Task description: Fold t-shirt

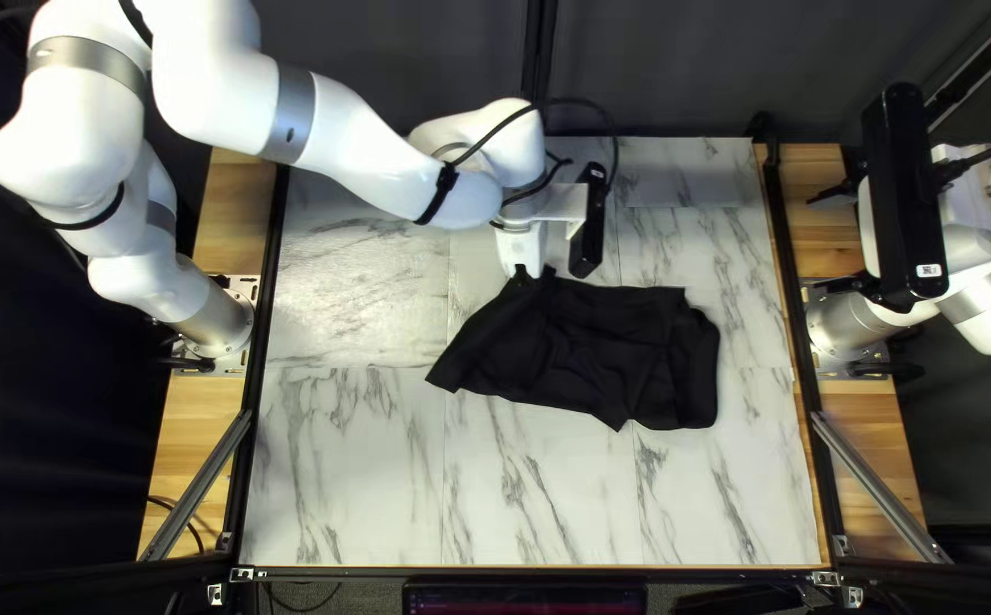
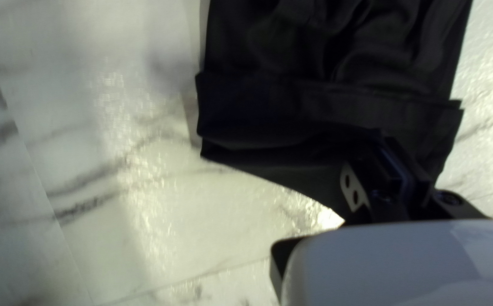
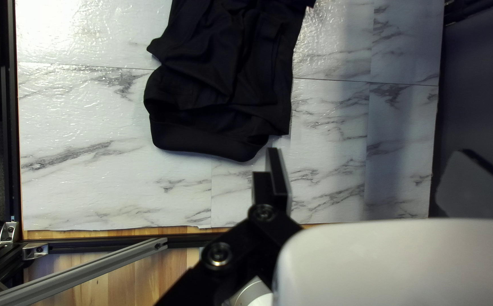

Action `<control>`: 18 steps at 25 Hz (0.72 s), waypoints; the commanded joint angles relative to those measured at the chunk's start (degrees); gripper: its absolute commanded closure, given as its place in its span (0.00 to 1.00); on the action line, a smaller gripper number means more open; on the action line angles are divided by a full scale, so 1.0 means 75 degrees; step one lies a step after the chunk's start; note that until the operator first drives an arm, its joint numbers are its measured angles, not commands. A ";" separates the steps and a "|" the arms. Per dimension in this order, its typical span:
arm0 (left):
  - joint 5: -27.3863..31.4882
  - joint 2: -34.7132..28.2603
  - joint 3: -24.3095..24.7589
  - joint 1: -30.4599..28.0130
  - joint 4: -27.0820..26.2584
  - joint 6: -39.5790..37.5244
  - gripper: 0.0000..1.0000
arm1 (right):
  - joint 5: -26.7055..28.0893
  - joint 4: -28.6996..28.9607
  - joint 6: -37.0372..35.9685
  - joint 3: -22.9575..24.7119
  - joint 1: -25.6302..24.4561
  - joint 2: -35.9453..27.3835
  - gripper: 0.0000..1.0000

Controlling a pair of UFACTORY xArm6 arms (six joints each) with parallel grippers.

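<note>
The black t-shirt point(image 1: 621, 353) lies rumpled near the middle of the table, narrowed by folds. My left gripper point(image 1: 527, 273) is at its far left corner, where the cloth rises to a peak. In the left wrist view, my left gripper point(image 2: 392, 148) is shut on the dark fabric, and the t-shirt point(image 2: 314, 107) spreads ahead of it. My right gripper point(image 1: 811, 243) hangs at the table's right edge, off the cloth. Its wrist view shows my right gripper point(image 3: 379, 170) wide open with no cloth between its fingers; the t-shirt point(image 3: 218, 85) lies ahead and to one side.
Bare marble-patterned tabletop point(image 1: 347, 467) surrounds the cloth. My left arm point(image 1: 347, 137) reaches across the table's far left part. Dark metal rails point(image 1: 786, 296) run along the table's sides, with a slanted grey bar point(image 1: 882, 484) at the near right.
</note>
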 commanded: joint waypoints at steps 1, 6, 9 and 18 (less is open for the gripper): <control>0.0155 0.0323 -0.0533 -0.0046 -0.0156 0.0164 0.76 | 0.0000 0.0000 0.0000 0.0000 0.0000 0.0000 0.00; 0.0242 0.0702 -0.1087 -0.0086 -0.0334 0.0343 0.77 | 0.0000 0.0000 0.0000 0.0000 0.0000 0.0000 0.00; 0.0296 0.1011 -0.1570 -0.0187 -0.0431 0.0317 0.78 | 0.0000 0.0000 0.0000 0.0000 0.0000 0.0000 0.00; 0.0263 0.1898 -0.2572 -0.0160 -0.0790 0.0610 0.76 | 0.0000 0.0000 0.0000 0.0000 0.0000 0.0000 0.00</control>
